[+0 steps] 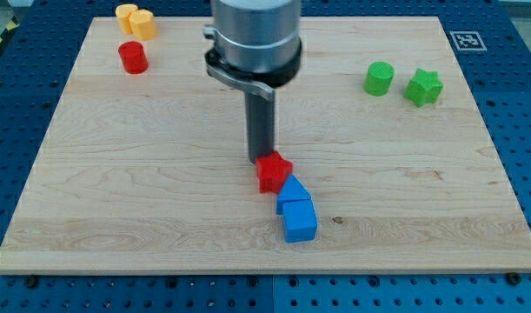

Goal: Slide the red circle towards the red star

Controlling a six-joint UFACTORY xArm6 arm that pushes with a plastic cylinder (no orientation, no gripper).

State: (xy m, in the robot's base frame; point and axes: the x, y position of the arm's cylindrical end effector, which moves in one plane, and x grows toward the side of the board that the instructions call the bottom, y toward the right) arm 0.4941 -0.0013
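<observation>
The red circle [133, 57] stands near the board's upper left. The red star [274, 172] lies near the middle of the board, a little below centre. My tip [261, 162] stands right at the star's upper left edge, seemingly touching it, far to the right and below the red circle. The rod hangs from the grey arm body [253, 39] at the view's top centre.
Two yellow blocks [136, 21] sit together above the red circle. Two blue blocks [295, 209] lie touching just below and right of the red star. A green circle [380, 78] and a green star [423, 87] sit at the upper right. The wooden board [91, 200] lies on a blue perforated table.
</observation>
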